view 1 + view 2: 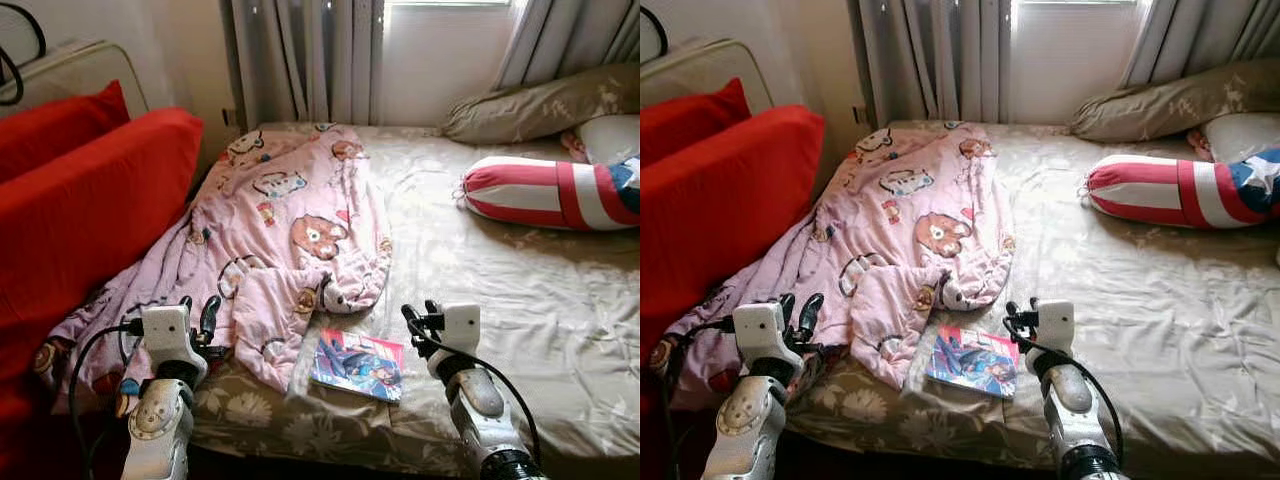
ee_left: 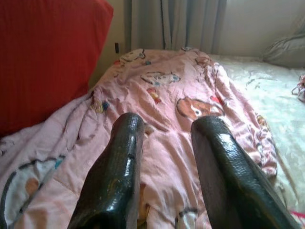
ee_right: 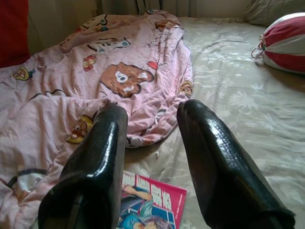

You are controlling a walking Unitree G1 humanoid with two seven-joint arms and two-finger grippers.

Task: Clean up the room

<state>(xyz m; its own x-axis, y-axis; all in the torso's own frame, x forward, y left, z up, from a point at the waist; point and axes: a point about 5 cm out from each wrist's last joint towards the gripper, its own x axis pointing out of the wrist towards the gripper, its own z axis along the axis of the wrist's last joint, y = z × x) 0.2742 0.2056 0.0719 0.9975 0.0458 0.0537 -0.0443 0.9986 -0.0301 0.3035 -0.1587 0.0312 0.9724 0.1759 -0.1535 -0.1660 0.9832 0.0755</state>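
Both claws gape, left claw over the rumpled pink blanket, right claw at 3 o'clock of the comic book, seemingly poised to tidy the bed.

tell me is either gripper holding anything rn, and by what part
Nothing is held. The left gripper is open above the pink blanket; the right gripper is open to the right of the comic book.

Daylight from window; soft shadows, slight haze, mild blur.
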